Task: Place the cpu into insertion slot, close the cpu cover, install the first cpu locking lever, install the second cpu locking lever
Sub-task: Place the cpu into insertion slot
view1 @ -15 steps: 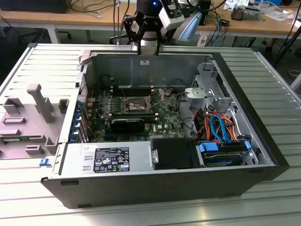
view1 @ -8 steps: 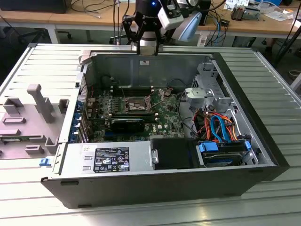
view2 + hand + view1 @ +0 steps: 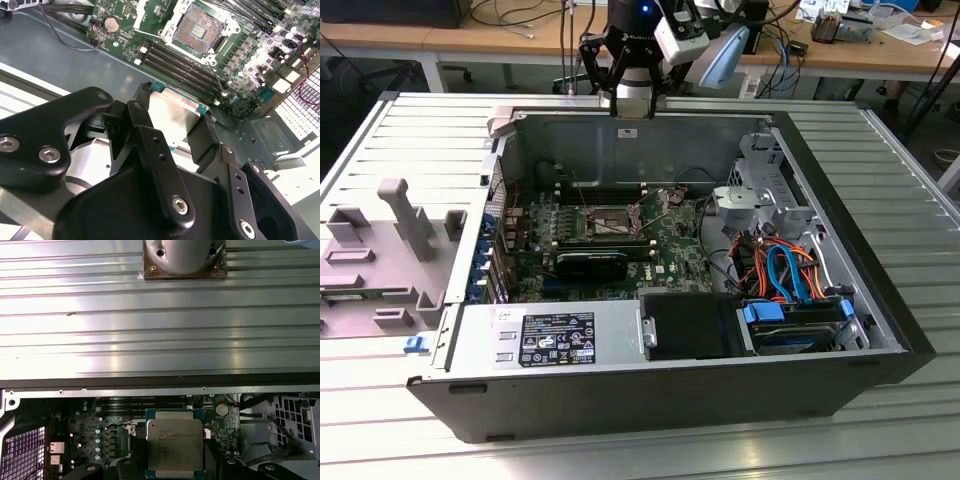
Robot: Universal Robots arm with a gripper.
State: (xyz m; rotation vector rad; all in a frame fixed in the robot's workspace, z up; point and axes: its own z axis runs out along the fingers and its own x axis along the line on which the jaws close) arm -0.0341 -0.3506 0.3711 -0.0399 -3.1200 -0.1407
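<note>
My gripper [image 3: 633,104] hangs over the far wall of the open computer case [image 3: 570,395], shut on the cpu [image 3: 172,114]. In both wrist views the cpu is a flat square chip with a dull silver top and a green edge [image 3: 174,442], clamped between two black fingers [image 3: 142,117]. The insertion slot [image 3: 603,222] lies on the green motherboard, lower than the gripper and nearer the camera. In the second wrist view the insertion slot [image 3: 200,27] stands uncovered, its square field of contacts exposed. I cannot tell the cpu cover or the locking levers apart from the metal around the socket.
Long black memory slots [image 3: 175,60] run beside the socket. A black card [image 3: 595,265] lies just in front of it. A power supply box [image 3: 550,340] and a drive bay with blue and orange cables [image 3: 790,290] fill the case front. A grey fixture [image 3: 400,230] sits on the ribbed table.
</note>
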